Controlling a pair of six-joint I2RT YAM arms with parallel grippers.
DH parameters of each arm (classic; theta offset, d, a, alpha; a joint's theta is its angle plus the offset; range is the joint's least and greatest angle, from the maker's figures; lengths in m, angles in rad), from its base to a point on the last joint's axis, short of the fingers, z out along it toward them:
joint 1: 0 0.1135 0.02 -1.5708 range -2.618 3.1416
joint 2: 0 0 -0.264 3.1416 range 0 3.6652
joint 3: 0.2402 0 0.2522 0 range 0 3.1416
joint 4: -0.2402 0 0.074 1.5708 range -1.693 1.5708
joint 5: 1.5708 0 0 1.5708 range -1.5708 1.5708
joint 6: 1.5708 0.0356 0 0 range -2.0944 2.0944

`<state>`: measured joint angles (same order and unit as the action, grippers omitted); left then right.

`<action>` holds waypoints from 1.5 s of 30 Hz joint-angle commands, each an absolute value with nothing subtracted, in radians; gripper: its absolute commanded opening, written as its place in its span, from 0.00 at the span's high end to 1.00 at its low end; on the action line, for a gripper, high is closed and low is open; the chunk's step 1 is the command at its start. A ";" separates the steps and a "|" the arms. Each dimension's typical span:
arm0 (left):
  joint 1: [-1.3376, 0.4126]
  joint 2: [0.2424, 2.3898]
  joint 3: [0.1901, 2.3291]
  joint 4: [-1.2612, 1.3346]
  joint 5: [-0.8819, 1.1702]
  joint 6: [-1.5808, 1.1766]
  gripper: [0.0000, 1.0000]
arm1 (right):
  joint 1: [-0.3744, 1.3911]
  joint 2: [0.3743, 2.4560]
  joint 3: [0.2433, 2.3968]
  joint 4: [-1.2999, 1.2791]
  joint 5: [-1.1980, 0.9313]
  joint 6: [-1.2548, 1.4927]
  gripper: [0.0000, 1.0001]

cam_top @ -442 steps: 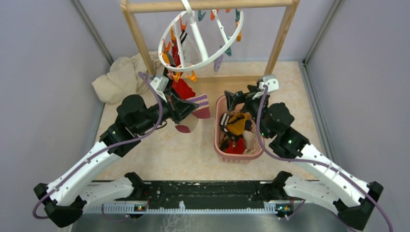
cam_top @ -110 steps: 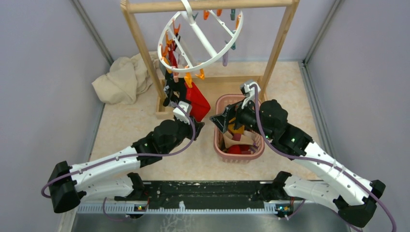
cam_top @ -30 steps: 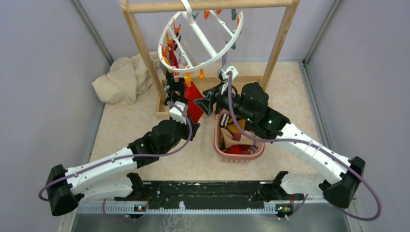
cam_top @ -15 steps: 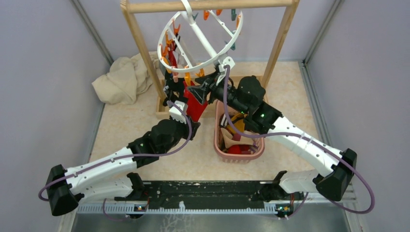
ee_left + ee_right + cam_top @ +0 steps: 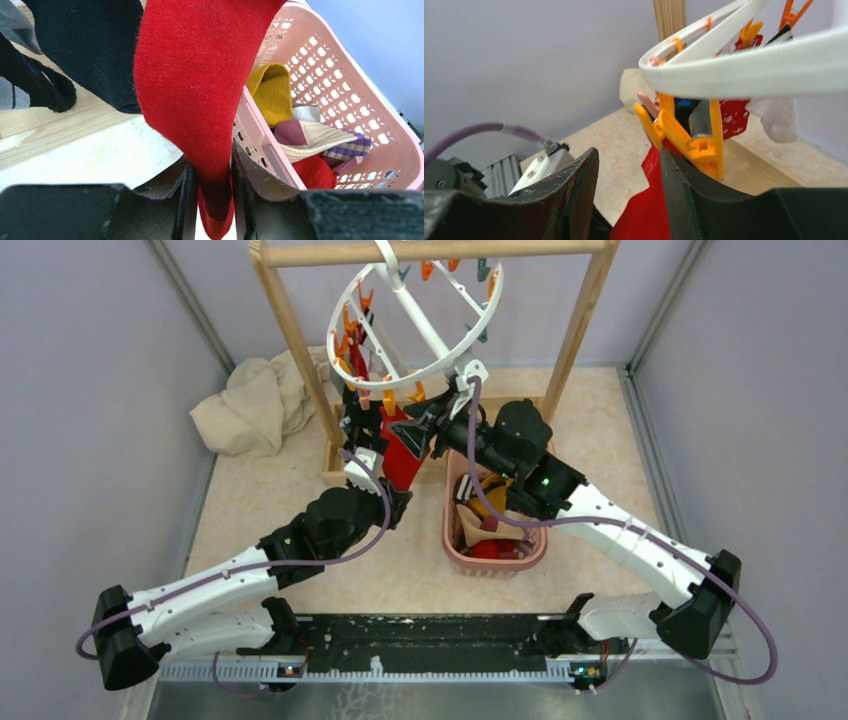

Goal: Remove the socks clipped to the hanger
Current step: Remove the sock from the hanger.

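Left pincer: closed on the lower end of a red sock, fabric pinched between both fingers. The sock hangs from the hanger, whose white ring tilts under the wooden rack.

Right pincer: jaws apart, gripping nothing. It sits just below the ring's near edge, with an orange clip just beside its right finger and red fabric showing beyond the gap.

Both pincers crowd the same lower-left part of the ring, close together.

A black sock hangs just left of the red one. The pink basket stands just right of it, its near rim close to the left pincer; a mustard sock lies inside.

Bare bench shows left of the basket. A beige cloth lies by the left wall.
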<state>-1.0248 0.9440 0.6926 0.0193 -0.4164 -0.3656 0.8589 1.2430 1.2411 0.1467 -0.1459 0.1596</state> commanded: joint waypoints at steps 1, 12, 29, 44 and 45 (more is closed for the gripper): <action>-1.020 0.932 0.728 0.025 -0.407 -0.363 0.66 | 0.865 1.140 1.198 0.167 -0.183 0.194 0.53; -1.020 0.903 0.768 -0.046 -0.403 -0.391 0.66 | 0.872 1.201 1.275 0.113 -0.203 0.108 0.61; -1.020 0.853 0.846 -0.215 -0.456 -0.446 0.65 | 0.872 1.323 1.390 0.140 -0.186 0.062 0.45; -1.020 0.788 0.857 -0.340 -0.507 -0.506 0.64 | 0.851 1.350 1.385 0.194 -0.202 -0.027 0.44; -1.020 0.788 0.859 -0.346 -0.509 -0.508 0.64 | 0.848 1.351 1.381 0.200 -0.202 -0.031 0.43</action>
